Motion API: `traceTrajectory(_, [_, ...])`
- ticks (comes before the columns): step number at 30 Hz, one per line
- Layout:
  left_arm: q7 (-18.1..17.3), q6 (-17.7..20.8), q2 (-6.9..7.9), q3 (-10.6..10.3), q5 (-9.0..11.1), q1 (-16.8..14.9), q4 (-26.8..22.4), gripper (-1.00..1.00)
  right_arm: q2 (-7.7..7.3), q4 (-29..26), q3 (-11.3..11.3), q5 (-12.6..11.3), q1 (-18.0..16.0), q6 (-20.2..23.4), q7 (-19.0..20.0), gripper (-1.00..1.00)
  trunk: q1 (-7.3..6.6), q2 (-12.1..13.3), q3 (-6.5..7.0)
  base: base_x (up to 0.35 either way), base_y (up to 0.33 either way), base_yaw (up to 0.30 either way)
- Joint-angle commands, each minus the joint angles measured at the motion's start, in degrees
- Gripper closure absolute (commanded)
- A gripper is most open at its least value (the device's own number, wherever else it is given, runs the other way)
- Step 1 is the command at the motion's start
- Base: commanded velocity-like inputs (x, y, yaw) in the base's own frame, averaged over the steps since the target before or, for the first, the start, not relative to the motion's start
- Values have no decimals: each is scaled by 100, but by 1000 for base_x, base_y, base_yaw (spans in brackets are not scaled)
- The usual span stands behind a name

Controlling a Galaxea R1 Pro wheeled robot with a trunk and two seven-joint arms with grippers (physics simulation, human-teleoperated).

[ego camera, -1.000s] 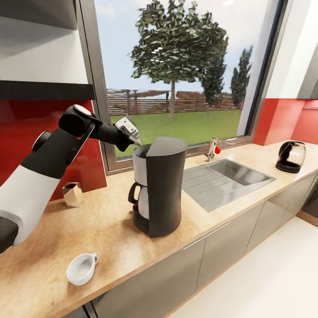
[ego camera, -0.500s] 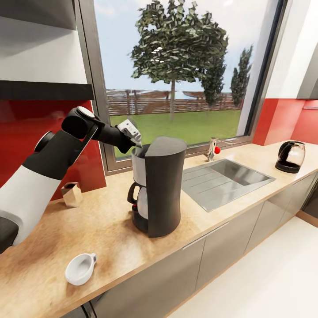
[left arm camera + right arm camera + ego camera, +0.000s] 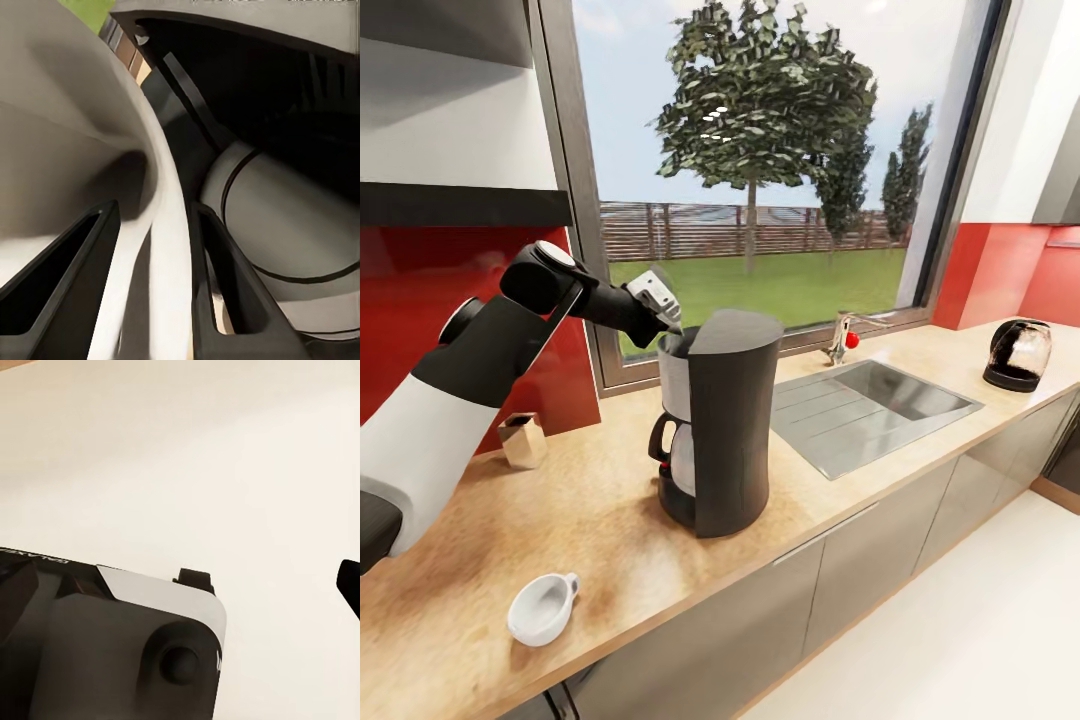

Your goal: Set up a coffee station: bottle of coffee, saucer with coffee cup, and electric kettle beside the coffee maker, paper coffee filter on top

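The tall dark grey coffee maker (image 3: 725, 420) stands on the wood-grain kitchen countertop (image 3: 610, 500) left of the sink. My left gripper (image 3: 665, 318) hangs at the rear rim of its open top. In the left wrist view a curved white paper coffee filter (image 3: 161, 225) runs between the dark fingers (image 3: 225, 292), just above the coffee maker (image 3: 300, 217). A white coffee cup (image 3: 542, 608) stands upright near the counter's front edge. The electric kettle (image 3: 1020, 354) sits far right. The dark kitchen shelf (image 3: 460, 205) spans the upper left. Saucer and bottle of coffee are out of view.
A steel sink (image 3: 875, 400) with a faucet (image 3: 843, 338) lies between the coffee maker and the kettle. A small tan box (image 3: 523, 440) stands against the red wall. The right wrist view looks down at my own base (image 3: 105, 652) and pale floor.
My left arm moved slightly right and down at the coffee maker's top one second ago; it has held still for the last half second.
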Motion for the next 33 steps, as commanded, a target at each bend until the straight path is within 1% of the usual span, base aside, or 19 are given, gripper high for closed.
traceTrajectory(1, [-64, 11, 0, -5, -66, -7, -26, 100, -2, 3, 16, 2, -4, -18, -1, -100, 0, -5, -7, 0, 0, 0])
traceTrajectory(7, [-66, 14, -17, -5, -66, -7, -165, 100, -2, 3, 16, 2, -4, -19, -1, -100, 0, -5, -7, 0, 0, 0])
traceTrajectory(24, [-66, 14, -23, -5, -66, -7, -181, 100, -2, 3, 16, 2, -4, -16, -1, -100, 0, -5, -9, 0, 0, 0])
traceTrajectory(33, [-74, 14, -31, -14, -60, -7, -194, 100, -2, 3, 16, 2, -4, -16, -1, -100, 0, -5, -51, 0, 0, 0])
